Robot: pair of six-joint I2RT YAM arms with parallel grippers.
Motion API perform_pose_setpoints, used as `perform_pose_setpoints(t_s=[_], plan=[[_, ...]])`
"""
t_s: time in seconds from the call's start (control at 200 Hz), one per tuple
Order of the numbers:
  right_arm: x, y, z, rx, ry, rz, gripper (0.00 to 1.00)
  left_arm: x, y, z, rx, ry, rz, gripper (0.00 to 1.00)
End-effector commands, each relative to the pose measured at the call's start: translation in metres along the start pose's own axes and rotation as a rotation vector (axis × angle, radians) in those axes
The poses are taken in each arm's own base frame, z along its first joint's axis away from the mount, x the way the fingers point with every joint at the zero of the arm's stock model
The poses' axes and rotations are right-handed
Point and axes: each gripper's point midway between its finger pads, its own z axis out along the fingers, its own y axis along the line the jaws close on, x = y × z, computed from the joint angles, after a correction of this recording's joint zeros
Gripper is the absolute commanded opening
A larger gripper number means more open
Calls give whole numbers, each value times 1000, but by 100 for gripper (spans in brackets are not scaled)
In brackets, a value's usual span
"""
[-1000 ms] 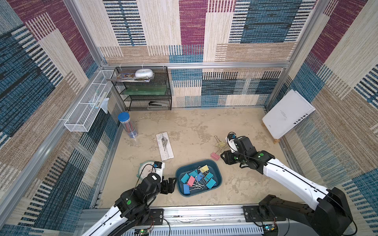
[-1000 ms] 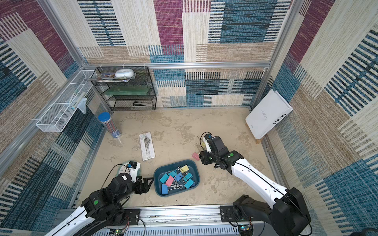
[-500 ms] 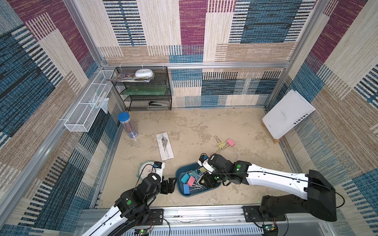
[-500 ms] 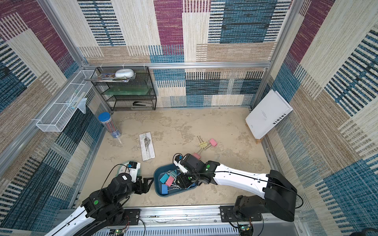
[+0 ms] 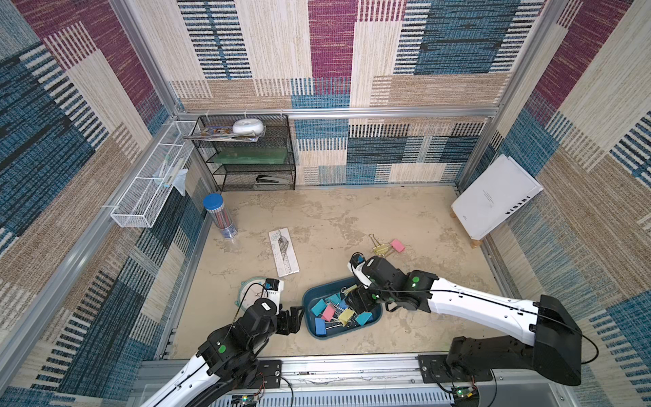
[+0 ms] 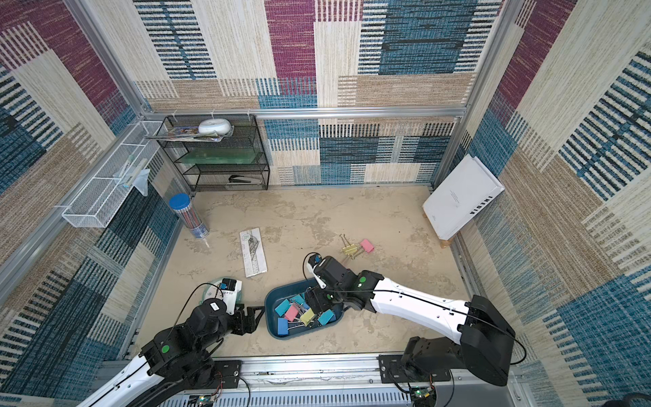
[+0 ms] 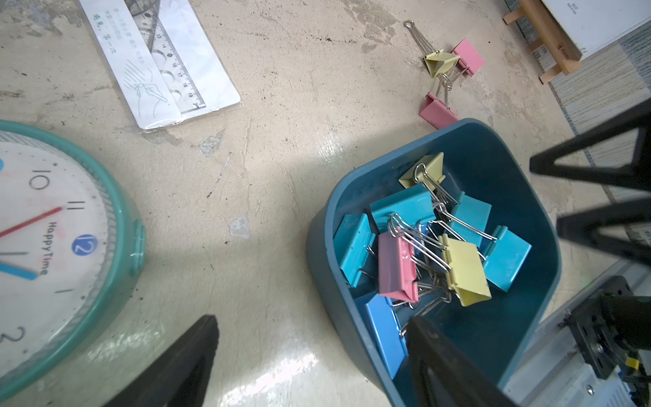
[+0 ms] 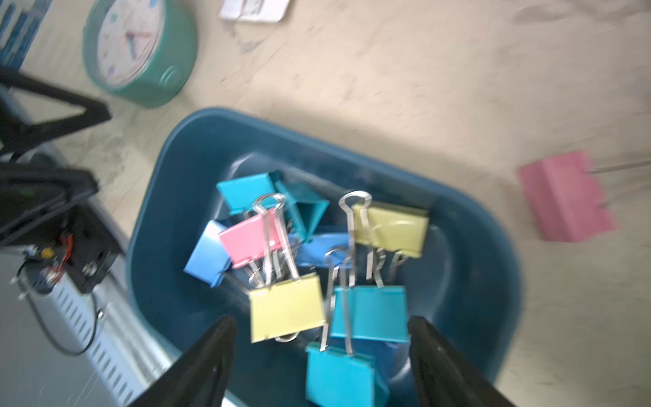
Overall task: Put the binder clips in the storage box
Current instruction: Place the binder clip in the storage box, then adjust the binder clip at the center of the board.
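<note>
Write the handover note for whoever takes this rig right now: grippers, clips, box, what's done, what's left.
Left gripper: open, empty, beside the box.
Right gripper: open, empty, over the box.
Done: a pile of clips lies in the box.
Left: three clips lie on the table outside it. One pink clip is close to the box's rim. A yellow clip and a second pink clip lie side by side farther off.
</note>
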Motion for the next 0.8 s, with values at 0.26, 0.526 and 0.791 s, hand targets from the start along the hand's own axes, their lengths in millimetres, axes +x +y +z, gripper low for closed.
perform_pose_setpoints(t_s=[0.26,0.526,0.791], plan=[[-32,-190,-25,283,-183,413,0,-2,0,1,-3,-10,4,88],[-22,-225,39,287,-39,481,0,-2,0,1,-5,-12,4,88],[-25,-264,66,406,39,491,0,-2,2,1,-13,-11,2,88]])
